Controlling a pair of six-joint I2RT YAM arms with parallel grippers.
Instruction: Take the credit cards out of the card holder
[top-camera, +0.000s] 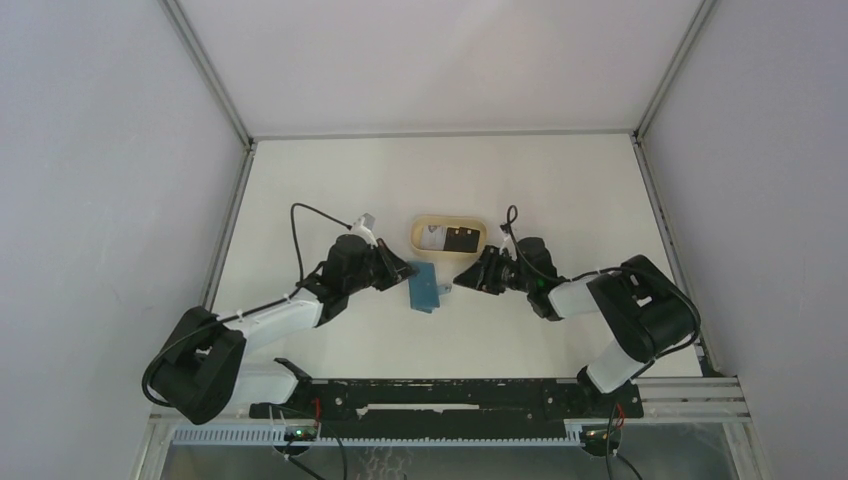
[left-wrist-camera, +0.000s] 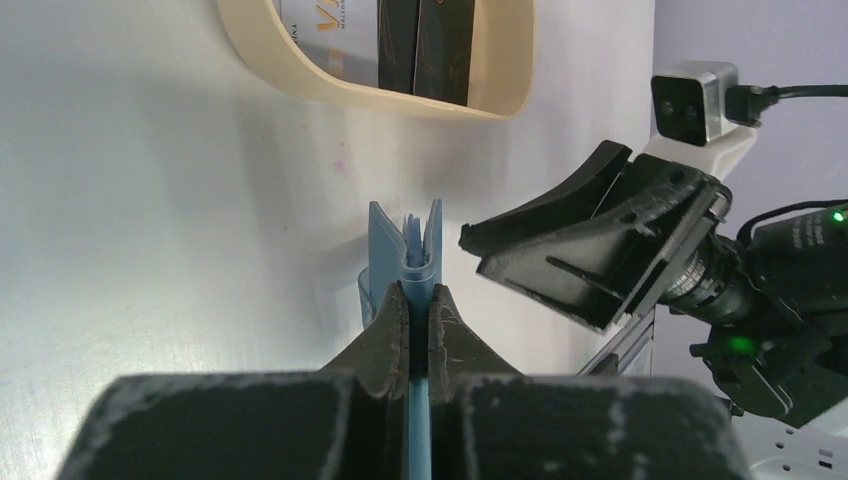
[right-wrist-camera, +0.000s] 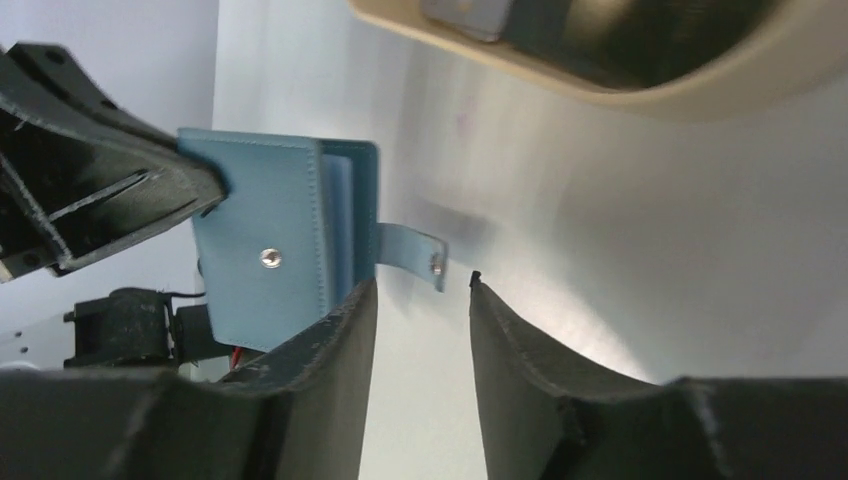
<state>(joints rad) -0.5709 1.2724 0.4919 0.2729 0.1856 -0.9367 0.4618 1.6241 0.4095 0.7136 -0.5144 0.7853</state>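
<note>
Holder: the small teal-blue folding card holder (top-camera: 424, 286) sits between the two arms, just in front of the tray, turned on edge with its layered pocket side toward the right arm; I cannot tell whether it rests on the white worktop (top-camera: 330, 180)
Tab: the short blue snap tab (right-wrist-camera: 410, 250) hangs loose and unfastened off the holder's side
Left end effector (left-wrist-camera: 418, 295): fingers together, clamped on one edge of the card holder
Right end effector (right-wrist-camera: 420, 285): fingers apart with nothing between them, tips just beside the holder's open side and below the tab
Tray: the tan oval plastic tray (left-wrist-camera: 440, 104) lies beyond the holder and carries the thin rectangular credit cards (top-camera: 462, 240) already out, one white with print and the rest black
Left inside: the pocket edges show as thin blue leaves; whether a card remains among them cannot be told
Handling, cards: probably light, stiff and smooth, so likely to slip from a shallow pinch and to bind in a snug pocket; best taken by an exposed short edge and drawn straight along the pocket
Handling, holder: looks soft and pliable, likely to fold or follow the pull, so the left clamp has to act as the anchor
Risk: pinching a pocket leaf or the tab instead of a card
</note>
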